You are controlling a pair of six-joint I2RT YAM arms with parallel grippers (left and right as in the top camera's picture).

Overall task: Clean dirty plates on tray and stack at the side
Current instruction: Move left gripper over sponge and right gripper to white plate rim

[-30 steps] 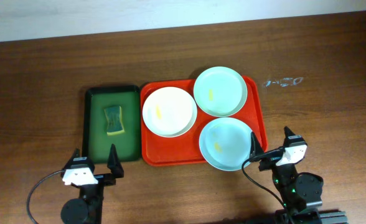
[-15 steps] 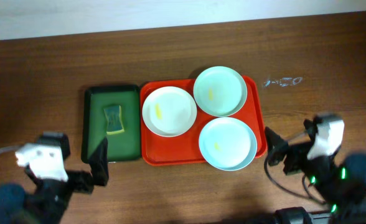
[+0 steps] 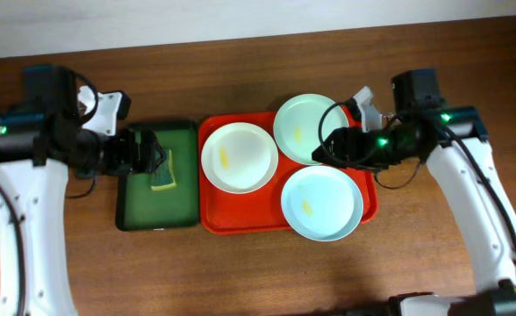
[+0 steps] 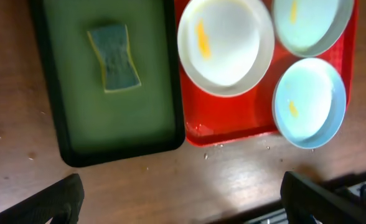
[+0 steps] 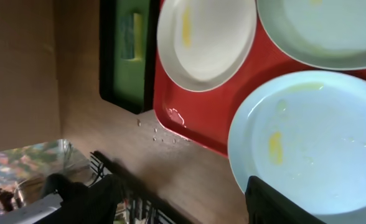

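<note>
Table (image 3: 240, 70): brown wood, with two trays side by side in the middle.
Red tray (image 3: 240, 215): the larger one, holding all three plates; none is stacked or off to the side.
White plate (image 3: 239, 157): on the left part of the red tray, a yellow smear near its middle.
Far blue plate (image 3: 309, 129): in the tray's far right corner, its edge reaching over the far rim, with a small yellow smear inside. It sits just beside the white plate.
Near blue plate (image 3: 321, 203): in the near right corner, hanging slightly over the near rim, with a yellow smear left of centre.
Green tray (image 3: 157, 211): dark, touching the red tray's left side.
Sponge (image 3: 160, 168): the only thing in the green tray, lying flat in its far half, green face up with a yellow edge.
Crumbs (image 4: 217, 148): a few specks on the wood by the red tray's near edge.
Left claw (image 4: 182, 179): above the green tray near the sponge, fingers wide apart and empty.
Right claw (image 5: 183, 183): over the right side of the red tray between the two blue plates, fingers apart with nothing between them; the overhead view is too dark to say whether it touches a rim.
</note>
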